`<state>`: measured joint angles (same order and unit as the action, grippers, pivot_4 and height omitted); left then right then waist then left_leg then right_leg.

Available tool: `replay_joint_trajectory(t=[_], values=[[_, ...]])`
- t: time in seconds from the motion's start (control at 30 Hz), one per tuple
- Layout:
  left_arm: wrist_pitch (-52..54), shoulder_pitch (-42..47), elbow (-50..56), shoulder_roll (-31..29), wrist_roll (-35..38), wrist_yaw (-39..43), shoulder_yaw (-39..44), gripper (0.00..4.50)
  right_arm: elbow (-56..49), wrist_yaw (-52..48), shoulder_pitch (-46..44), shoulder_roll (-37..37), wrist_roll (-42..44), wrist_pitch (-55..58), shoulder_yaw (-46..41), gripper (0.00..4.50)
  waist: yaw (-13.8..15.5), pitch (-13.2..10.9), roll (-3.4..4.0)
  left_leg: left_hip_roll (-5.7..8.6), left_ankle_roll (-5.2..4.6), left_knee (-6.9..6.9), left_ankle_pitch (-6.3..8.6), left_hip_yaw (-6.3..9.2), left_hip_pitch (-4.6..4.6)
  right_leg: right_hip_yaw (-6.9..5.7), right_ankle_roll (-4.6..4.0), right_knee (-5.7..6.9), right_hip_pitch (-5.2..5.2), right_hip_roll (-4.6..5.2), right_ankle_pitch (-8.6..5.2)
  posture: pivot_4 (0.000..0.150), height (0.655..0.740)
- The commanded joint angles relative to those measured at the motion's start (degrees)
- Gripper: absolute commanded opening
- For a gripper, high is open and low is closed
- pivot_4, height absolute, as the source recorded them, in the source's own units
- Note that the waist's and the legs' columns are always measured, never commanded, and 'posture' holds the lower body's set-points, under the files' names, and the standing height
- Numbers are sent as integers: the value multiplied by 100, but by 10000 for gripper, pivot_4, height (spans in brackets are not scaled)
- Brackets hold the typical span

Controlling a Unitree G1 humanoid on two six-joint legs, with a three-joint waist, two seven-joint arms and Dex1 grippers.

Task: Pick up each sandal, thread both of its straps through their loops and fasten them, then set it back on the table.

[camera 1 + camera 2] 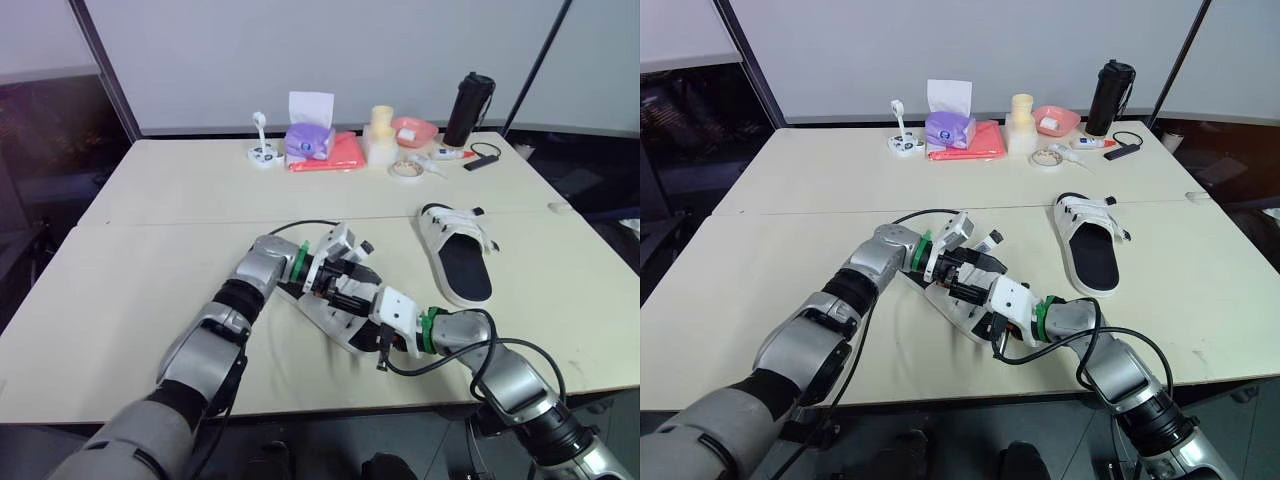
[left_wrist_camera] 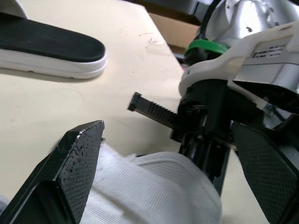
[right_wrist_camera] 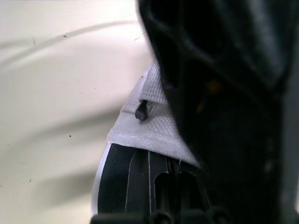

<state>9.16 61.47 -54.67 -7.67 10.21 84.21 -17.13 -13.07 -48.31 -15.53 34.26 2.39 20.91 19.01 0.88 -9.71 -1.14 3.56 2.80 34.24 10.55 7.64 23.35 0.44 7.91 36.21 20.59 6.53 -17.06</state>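
Big beige surface [image 1: 150,300], clutter along the top of the frame. Far sandal [image 1: 455,255] lies right of centre, and its straps look undone to me. Near sandal [image 1: 332,322] sits mid-frame on the surface with both arms crowded over it, so I'd call this the threading step. Left gripper [image 1: 350,283] is spread wide, straddling the white strap [image 2: 154,186] without pinching it. Right gripper [image 1: 368,310] is pressed in close against the sandal, and I can't tell its grip. Next it probably needs to pinch the strap end and line it up with the loop.
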Motion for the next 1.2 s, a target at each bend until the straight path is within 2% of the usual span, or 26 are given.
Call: replay_joint_trajectory(t=[0.03, 0.13, 0.27, 0.4, 0.5, 0.8, 1.0, 1.2], values=[[-124, 146, -351, 62, -620, -577, -204, 44897, 247, -84, 188, 26, -209, 218, 323, 0, -16, 5, 0, 0, 0, 0, 0, 1, -3, -2, 1, -1, -4, 1, 0, 1500, 7400], [-127, 252, -467, 164, -613, -753, 14, 44897, 249, -83, 175, 14, -212, 221, 324, 0, -36, 5, 0, 0, 0, -3, 1, 2, -2, -3, 12, -1, 1, 1, -3, 1500, 7400], [100, 414, -358, 195, -222, -836, 592, 44897, 259, -92, 166, 14, -220, 216, 319, 0, -61, 5, 1, 0, 0, -17, 1, 1, 4, -4, 8, 1, 15, 0, 0, 1500, 7400], [510, 543, -53, 116, 140, -1017, 1158, 44897, 270, -101, 160, 12, -219, 208, 322, 0, -77, 3, -1, 0, -1, -16, 1, 2, 6, -5, 9, 2, 17, 0, 0, 1500, 7400], [337, 519, 240, -4, 121, -1374, 1339, 44897, 298, -119, 137, 3, -221, 189, 339, 0, -103, 2, -1, 0, -1, -17, 1, 2, 7, -5, 10, 2, 19, 0, 0, 1500, 7400], [-812, 234, 603, -183, -366, -1096, 837, 44897, 416, -161, 12, -34, -225, 126, 411, 0, -155, 2, 0, 1, 0, -21, 1, 1, 7, -5, 9, 2, 19, 0, 0, 1500, 7400], [-1887, 203, 266, -147, -815, -1004, 463, 44897, 372, -134, 83, -36, -237, 127, 417, 0, -153, 2, 0, 1, 0, -21, 1, 1, 8, -4, 9, 2, 20, 0, 0, 1500, 7400], [-2692, 250, -268, -70, -1424, -1471, 101, 44897, 269, -64, 178, -42, -229, 183, 407, 0, -151, 2, 0, 2, 0, -21, 1, 1, 8, -4, 9, 2, 20, 0, 0, 1500, 7400]])
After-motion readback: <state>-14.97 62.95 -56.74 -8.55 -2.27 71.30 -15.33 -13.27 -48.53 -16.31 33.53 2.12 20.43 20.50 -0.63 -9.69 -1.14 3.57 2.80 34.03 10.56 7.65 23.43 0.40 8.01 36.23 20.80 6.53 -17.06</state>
